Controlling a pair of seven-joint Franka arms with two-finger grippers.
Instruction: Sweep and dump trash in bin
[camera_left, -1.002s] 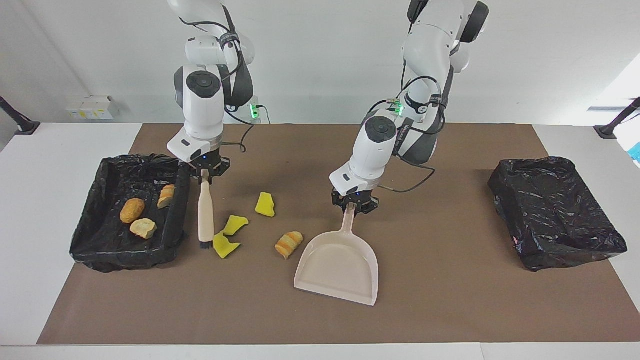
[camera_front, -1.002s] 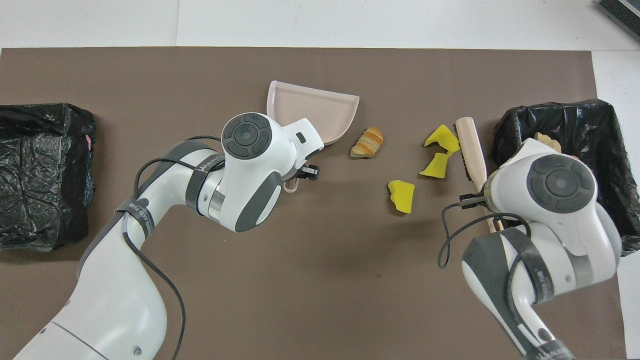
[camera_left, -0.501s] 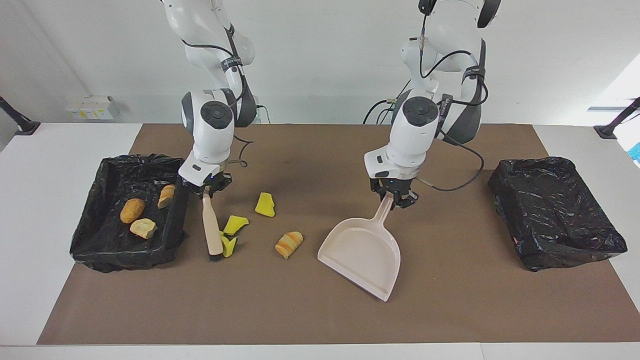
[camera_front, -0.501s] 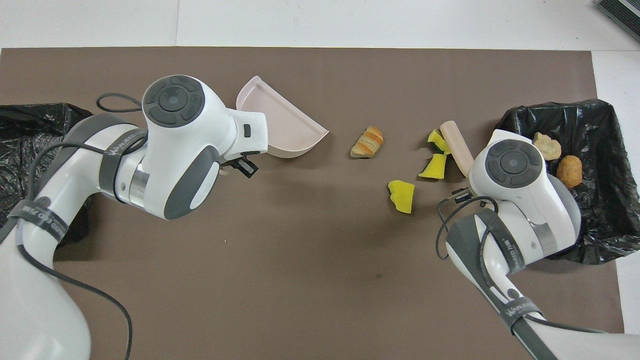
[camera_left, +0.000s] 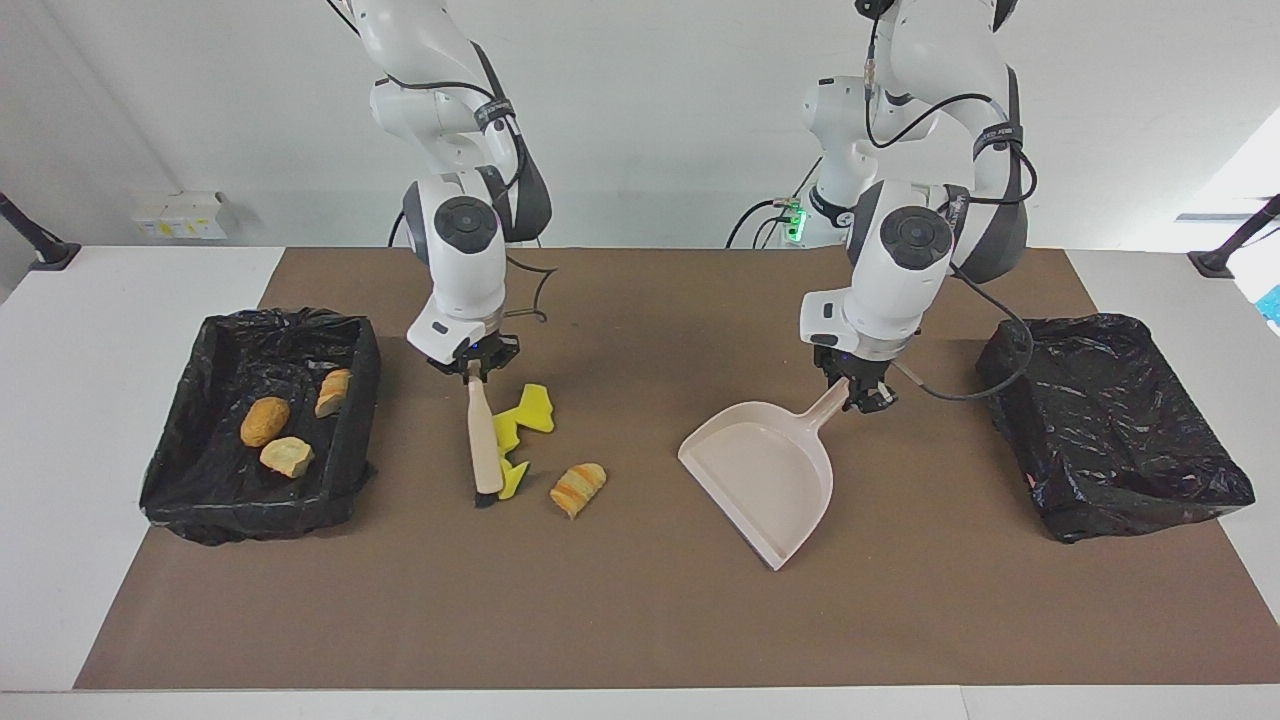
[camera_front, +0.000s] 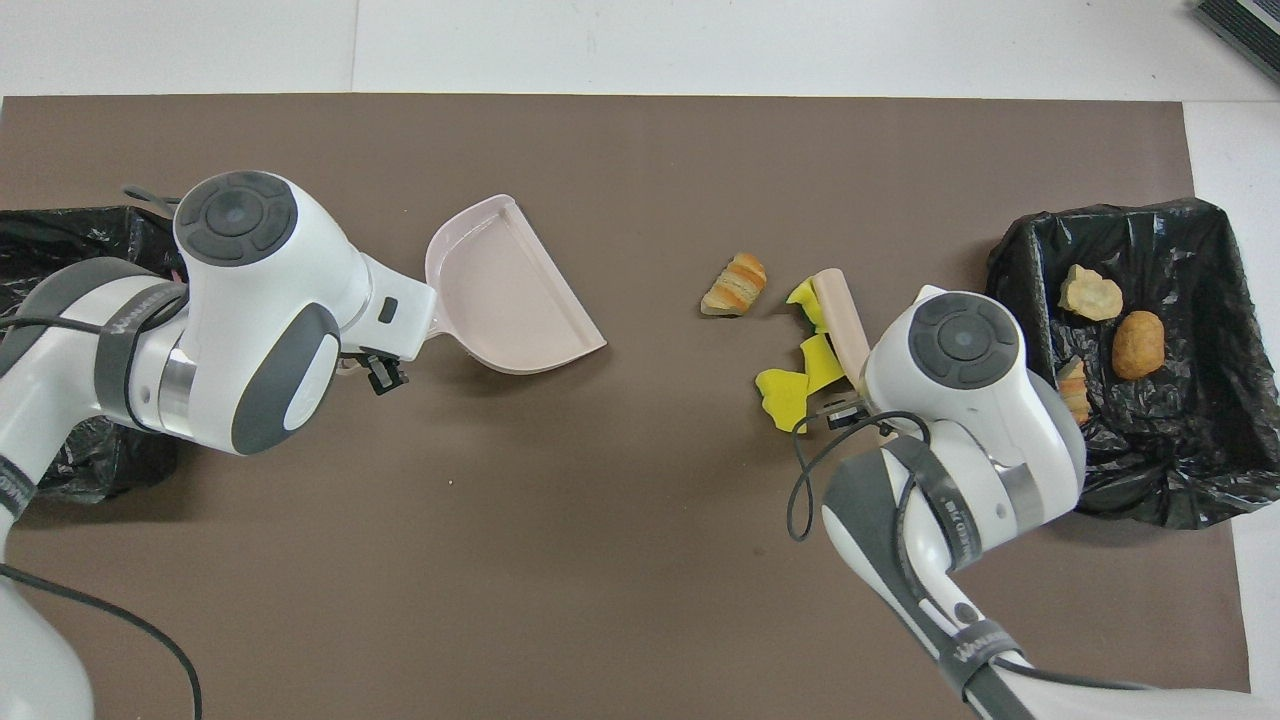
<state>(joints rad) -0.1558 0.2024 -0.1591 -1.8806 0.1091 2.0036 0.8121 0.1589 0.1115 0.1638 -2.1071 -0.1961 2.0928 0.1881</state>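
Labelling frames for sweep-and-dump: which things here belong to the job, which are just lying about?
Job:
- three yellow foam scraps
- striped orange bread-like lump on the mat
- three tan lumps in the black-lined bin
- wooden-handled brush, right gripper
- beige plastic dustpan, left gripper

Lying about:
- second black-lined bin
- white box

I see my right tool (camera_front: 850, 408) clamped on the brush (camera_front: 838, 322), yellow scraps (camera_front: 800, 372) bunched against it. My left tool (camera_front: 375, 368) grips the dustpan (camera_front: 505, 300), the striped lump (camera_front: 735, 284) lying between brush and dustpan.

no readable text, arm strap (camera_front: 940, 515) lettering too small to read
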